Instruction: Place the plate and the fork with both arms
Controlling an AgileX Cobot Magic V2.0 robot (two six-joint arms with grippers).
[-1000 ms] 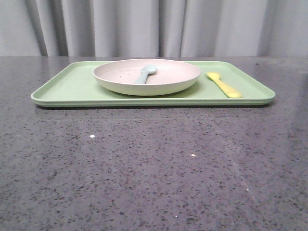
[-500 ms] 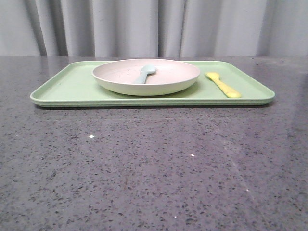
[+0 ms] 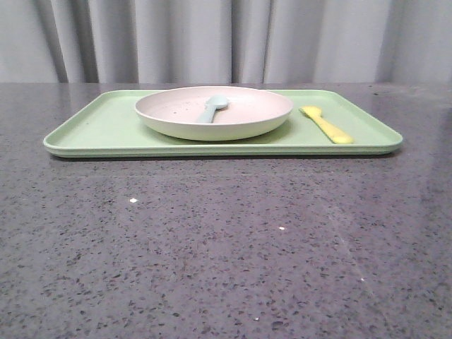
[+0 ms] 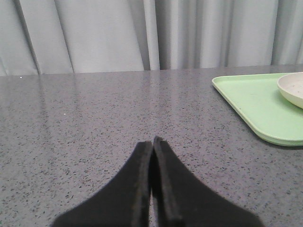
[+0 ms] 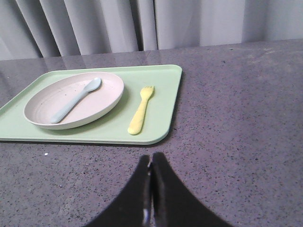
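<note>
Front view first: plate (image 3: 214,113) sits on the light green tray (image 3: 92,127) in the upper middle of the frame, with a blue-grey spoon (image 3: 213,108) lying inside it. To the plate's right, also on the tray, lies the fork (image 3: 326,123), its long axis running diagonally from the tines at upper left to the handle end at lower right, near the tray's front rim. Neither tool shows in this frame; grey speckled bench (image 3: 212,247) fills the lower half.

Left wrist view: the left tool (image 4: 152,142) sits at the bottom centre, its two dark fingers pressed together with nothing between them, over bare bench. The tray's corner and a sliver of the plate (image 4: 292,89) appear at the right edge, well apart from the tool.

Right wrist view: the right tool (image 5: 151,161) is likewise closed and empty (only a thin seam between the fingers) at the bottom centre. The fork (image 5: 140,116) lies above it in the frame, near but not touching, tines toward the top, handle toward the tool. The plate (image 5: 73,100) is at centre left.
</note>
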